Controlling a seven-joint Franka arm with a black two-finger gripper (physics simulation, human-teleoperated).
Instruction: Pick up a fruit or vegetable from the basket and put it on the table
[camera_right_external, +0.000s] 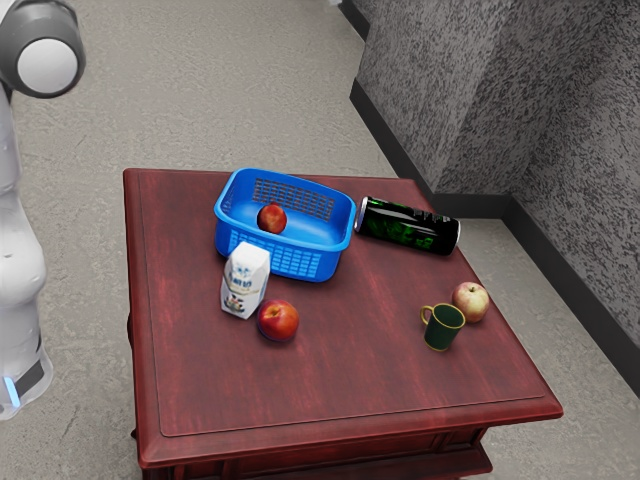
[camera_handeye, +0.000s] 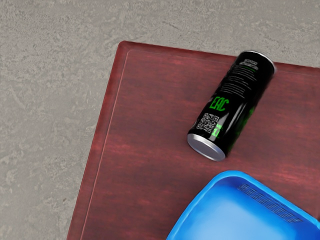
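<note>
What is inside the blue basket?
One round red fruit lies inside the blue basket. The basket's near wall hides part of the floor, so I can't tell if something small is there.

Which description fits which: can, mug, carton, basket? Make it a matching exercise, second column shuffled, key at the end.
Column 1
1. can
2. mug
3. carton
4. basket

Column 2
A. white, standing upright
B. blue, with a red fruit inside
C. black with green print, lying on its side
D. dark green, next to a pale apple

Pairs: 1-C, 2-D, 3-A, 4-B
</note>
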